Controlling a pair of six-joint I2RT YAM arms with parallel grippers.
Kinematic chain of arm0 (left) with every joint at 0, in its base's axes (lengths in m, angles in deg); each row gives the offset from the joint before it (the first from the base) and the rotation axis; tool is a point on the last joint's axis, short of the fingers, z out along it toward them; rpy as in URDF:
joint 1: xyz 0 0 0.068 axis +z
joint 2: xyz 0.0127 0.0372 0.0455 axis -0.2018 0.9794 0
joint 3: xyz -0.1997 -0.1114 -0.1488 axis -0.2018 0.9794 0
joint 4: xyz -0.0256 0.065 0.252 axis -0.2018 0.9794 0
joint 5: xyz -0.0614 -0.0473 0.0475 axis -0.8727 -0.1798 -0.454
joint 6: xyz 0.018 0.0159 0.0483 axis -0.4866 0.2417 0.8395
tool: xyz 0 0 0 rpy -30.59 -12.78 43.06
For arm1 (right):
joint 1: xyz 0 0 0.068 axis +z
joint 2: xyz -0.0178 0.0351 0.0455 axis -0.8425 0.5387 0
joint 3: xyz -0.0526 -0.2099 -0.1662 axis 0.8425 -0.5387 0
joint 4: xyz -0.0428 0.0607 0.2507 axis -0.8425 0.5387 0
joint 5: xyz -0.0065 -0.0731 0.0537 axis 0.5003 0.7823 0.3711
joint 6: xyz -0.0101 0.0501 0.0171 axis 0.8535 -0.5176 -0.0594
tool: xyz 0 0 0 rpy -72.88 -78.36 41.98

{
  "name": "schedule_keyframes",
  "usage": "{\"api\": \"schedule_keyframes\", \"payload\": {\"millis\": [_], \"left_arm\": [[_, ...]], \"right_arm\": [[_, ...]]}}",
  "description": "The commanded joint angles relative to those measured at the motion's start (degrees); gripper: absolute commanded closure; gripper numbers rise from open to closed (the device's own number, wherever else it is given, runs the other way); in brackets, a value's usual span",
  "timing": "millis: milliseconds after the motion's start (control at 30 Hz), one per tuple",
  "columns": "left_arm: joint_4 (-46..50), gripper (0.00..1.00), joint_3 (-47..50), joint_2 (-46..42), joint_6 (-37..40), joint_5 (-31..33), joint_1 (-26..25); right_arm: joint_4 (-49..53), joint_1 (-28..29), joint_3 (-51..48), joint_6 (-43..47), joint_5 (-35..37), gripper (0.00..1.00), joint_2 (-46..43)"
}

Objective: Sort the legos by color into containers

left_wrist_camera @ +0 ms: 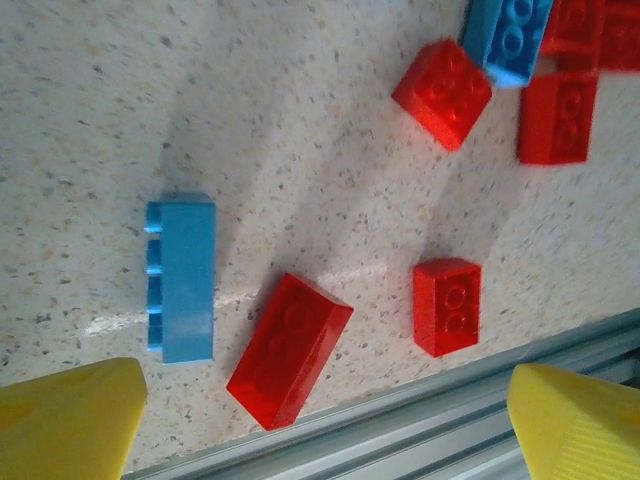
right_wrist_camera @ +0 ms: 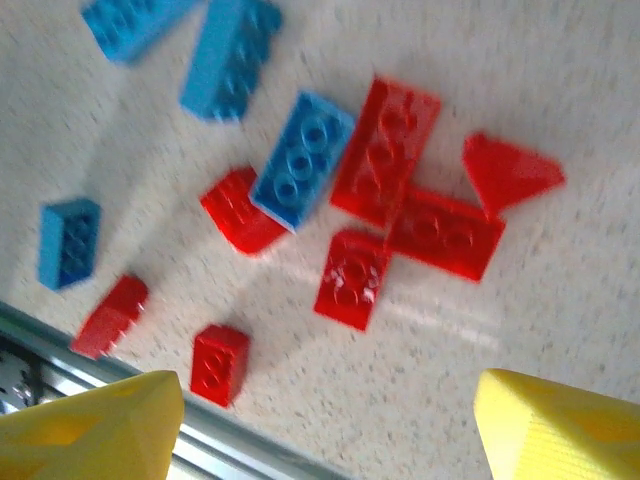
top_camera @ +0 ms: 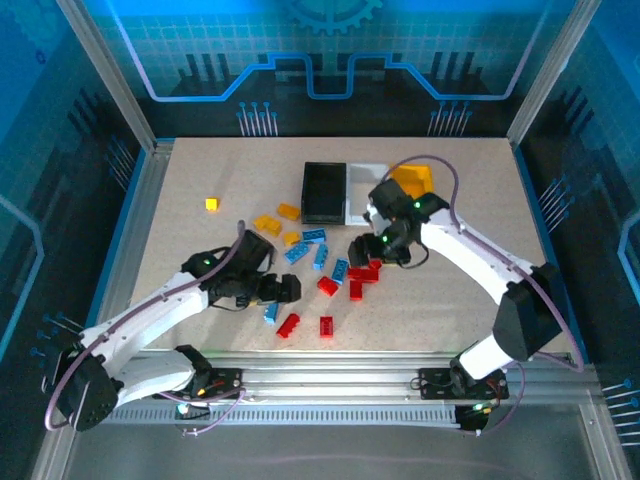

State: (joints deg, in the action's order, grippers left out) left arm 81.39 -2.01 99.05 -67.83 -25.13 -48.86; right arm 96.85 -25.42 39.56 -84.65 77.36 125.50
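Observation:
Legos lie scattered mid-table: yellow ones [top_camera: 266, 224] at the left, light blue ones [top_camera: 313, 236] in the middle, red ones [top_camera: 327, 286] toward the front. The black bin [top_camera: 325, 190], white bin [top_camera: 362, 178] and yellow-orange bin [top_camera: 412, 180] stand in a row behind them. My left gripper [top_camera: 285, 290] hovers open over a long red brick [left_wrist_camera: 290, 350], beside a blue brick [left_wrist_camera: 182, 278] and a small red brick [left_wrist_camera: 447, 305]. My right gripper [top_camera: 385, 250] hangs open above a red cluster [right_wrist_camera: 400, 210] with a blue brick [right_wrist_camera: 302, 160] leaning on it. Nothing sits between either pair of yellow fingertips [right_wrist_camera: 560, 430].
A single yellow brick [top_camera: 212, 204] lies apart at the far left. The aluminium rail [left_wrist_camera: 420, 430] of the table's near edge runs close under the left gripper. My right arm crosses over the front of the white bin. Metal frame posts stand at the table's sides.

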Motion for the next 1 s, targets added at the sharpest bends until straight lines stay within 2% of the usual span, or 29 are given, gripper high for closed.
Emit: {"api": "schedule_keyframes", "payload": {"millis": [0, 100, 267, 400, 567, 767, 967], "left_arm": [[1.1, 0.09, -0.1, 2.6, 2.6, 4.5, -4.3], [1.8, 0.10, -0.2, 3.6, 1.6, 7.1, -6.2], [2.8, 0.11, 2.1, 0.0, -5.0, 10.3, -4.8], [3.6, 0.10, 4.6, -4.4, -8.4, 10.0, -0.4], [5.7, 0.09, 5.4, -9.5, -8.3, 7.2, 7.0], [9.6, 0.07, 3.9, -10.7, -7.1, 6.9, 8.5], [11.9, 0.06, 3.1, -11.9, -8.0, 6.5, 8.6]], "right_arm": [[-2.0, 2.2, -4.7, -1.7, 0.1, 0.23, -4.4], [-1.9, 5.6, -6.8, -1.9, 1.5, 0.26, -5.4], [-1.1, 14.9, -8.0, -3.3, 3.8, 0.26, -2.8], [0.2, 21.4, -5.7, -2.0, 7.8, 0.24, 1.0], [-0.5, 27.2, -2.2, -1.3, 8.1, 0.19, 6.6], [-1.0, 32.6, 2.6, -1.3, 8.9, 0.09, 13.7], [-2.1, 33.5, 3.9, -4.6, 9.7, 0.10, 17.4]]}}
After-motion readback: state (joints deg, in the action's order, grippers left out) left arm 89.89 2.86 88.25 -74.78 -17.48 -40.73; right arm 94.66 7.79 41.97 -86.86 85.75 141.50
